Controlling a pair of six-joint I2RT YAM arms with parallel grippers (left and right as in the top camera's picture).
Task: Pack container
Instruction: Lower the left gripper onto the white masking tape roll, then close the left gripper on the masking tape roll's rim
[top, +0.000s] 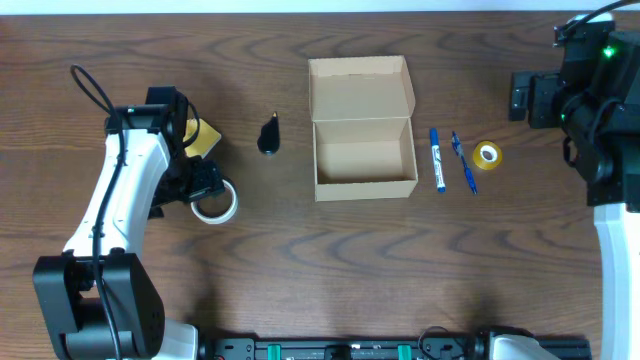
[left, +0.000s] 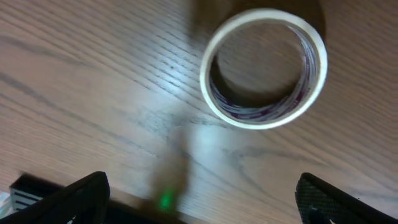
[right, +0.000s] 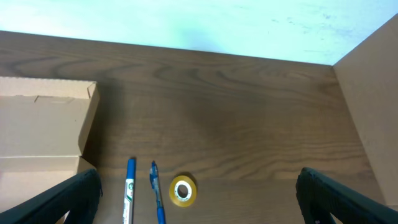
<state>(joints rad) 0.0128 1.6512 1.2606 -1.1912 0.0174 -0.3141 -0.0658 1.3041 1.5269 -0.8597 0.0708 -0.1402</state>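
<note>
Lying open, plain tan cardboard container (top: 360, 90), flap lid folded back; left fingers (left: 81, 196) and right fingers (right: 68, 199) spread wide, empty.

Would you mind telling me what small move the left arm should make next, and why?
Probably lower the left gripper onto the white tape roll: its jaws stand open, the roll lies flat just ahead of them, and the container sits open and empty.
</note>
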